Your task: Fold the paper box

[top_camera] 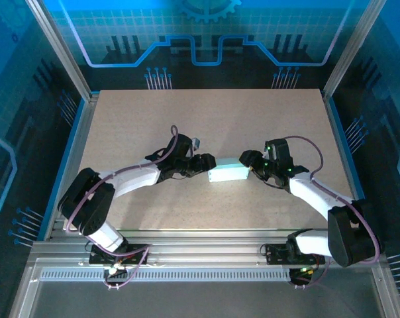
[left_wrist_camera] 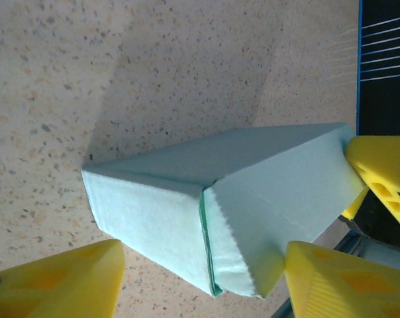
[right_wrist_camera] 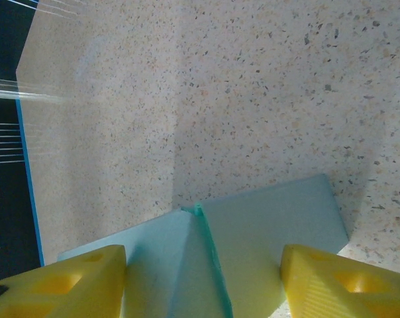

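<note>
Paper box [top_camera: 228,172] sits mid-worktop [top_camera: 187,119], lying flat, between the two claws. The body is already up as a closed rectangular shape with its walls squared. The end flap [left_wrist_camera: 279,199] on the left-claw side has a serrated edge and lies over the end, but a dark seam shows beside it, so it's probably not tucked home. I'd call the task mostly done, with that end left to seat and press.

Left claw [top_camera: 205,163] straddles that end at middling width. One finger [left_wrist_camera: 339,278] is against the flap and the other [left_wrist_camera: 61,278] is off the card with bare worktop between, so I can't tell if it pinches. Right claw [top_camera: 251,161] is part open across the far end, with card filling the gap between its fingers.

Both arms reach inward, elbows out, forearms low, wrists facing each other.
</note>
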Robot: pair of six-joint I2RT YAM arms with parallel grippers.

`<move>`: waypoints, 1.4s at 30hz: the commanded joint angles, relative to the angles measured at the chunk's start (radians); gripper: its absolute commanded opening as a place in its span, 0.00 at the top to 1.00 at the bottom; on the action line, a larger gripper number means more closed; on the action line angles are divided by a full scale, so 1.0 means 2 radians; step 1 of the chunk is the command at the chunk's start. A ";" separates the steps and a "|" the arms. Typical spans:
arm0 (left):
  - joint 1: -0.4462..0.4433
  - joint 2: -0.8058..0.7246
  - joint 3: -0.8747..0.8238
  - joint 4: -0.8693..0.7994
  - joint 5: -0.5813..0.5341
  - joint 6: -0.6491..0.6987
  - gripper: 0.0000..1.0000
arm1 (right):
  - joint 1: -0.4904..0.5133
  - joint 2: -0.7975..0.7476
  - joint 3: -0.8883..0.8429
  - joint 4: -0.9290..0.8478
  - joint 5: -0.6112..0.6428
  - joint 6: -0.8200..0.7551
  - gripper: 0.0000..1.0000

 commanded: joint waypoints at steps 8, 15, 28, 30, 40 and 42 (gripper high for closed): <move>0.013 0.030 -0.009 -0.013 0.019 -0.021 0.58 | 0.007 0.013 -0.013 -0.035 0.003 -0.003 0.38; 0.021 0.047 -0.037 0.007 0.022 -0.025 0.70 | 0.007 0.013 -0.012 -0.034 -0.003 -0.012 0.38; 0.025 0.064 -0.052 0.014 0.022 -0.024 0.71 | 0.002 -0.028 0.021 -0.040 -0.040 -0.046 0.26; 0.025 0.067 -0.050 0.012 0.023 -0.024 0.71 | -0.002 -0.037 0.022 -0.040 -0.043 -0.041 0.25; 0.027 0.071 -0.045 0.004 0.025 -0.027 0.71 | -0.056 -0.059 -0.021 -0.012 -0.089 -0.008 0.34; 0.027 0.072 -0.045 0.004 0.026 -0.027 0.71 | -0.062 -0.053 -0.027 -0.006 -0.098 -0.005 0.38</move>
